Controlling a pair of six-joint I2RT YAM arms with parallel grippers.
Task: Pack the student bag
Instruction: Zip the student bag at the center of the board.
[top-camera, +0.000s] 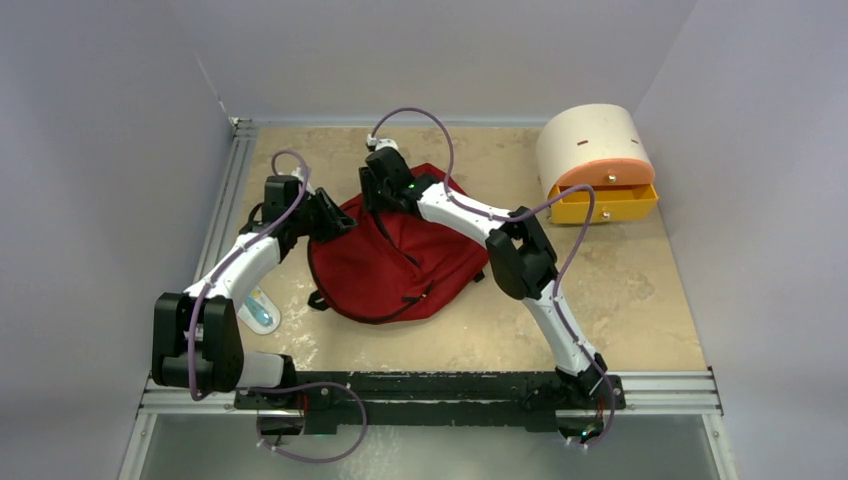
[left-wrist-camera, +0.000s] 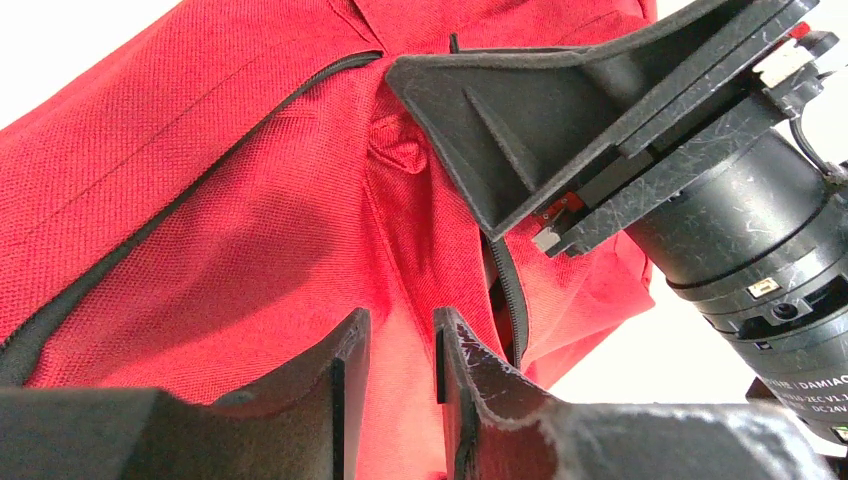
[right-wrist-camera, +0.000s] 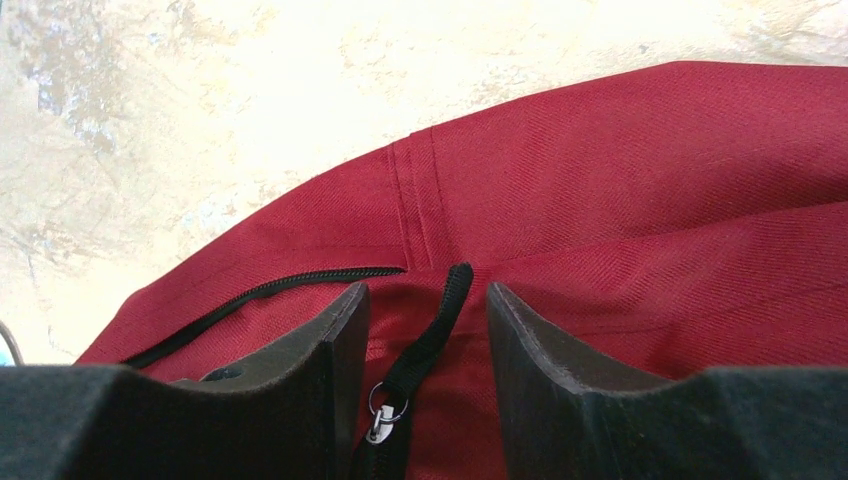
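Dark red cloth with black zips, the student bag (top-camera: 400, 265) lies slumped flat near the middle of the beige, stone-patterned table (top-camera: 620, 290), a little left of centre, its black straps trailing from the near edge. From above we see both arms bent in over the bag's far left part, but not how their jaws stand. The wrist views settle that. The left gripper (left-wrist-camera: 400, 318) has its fingers drawn close together with a fold of the red cloth running down into the narrow gap, so it looks clamped on the bag. That same view shows the other arm's dark finger and motor housing just beyond, pressed near a puckered bit of cloth beside a zip. The right gripper (right-wrist-camera: 427, 290) stands with its jaws apart, and a black zip pull tab (right-wrist-camera: 440, 320) rises between them, clear of either finger, a small metal ring (right-wrist-camera: 383, 400) at its base. To its left a closed zip line (right-wrist-camera: 270, 290) runs along the cloth. Only the top view takes in the rest: a cream-and-orange drawer box (top-camera: 590, 145) at the far right corner with its yellow drawer (top-camera: 605, 205) pulled out, well apart from the bag, and a small white-and-blue thing (top-camera: 260, 312) on the table by the left arm, too small for us to identify
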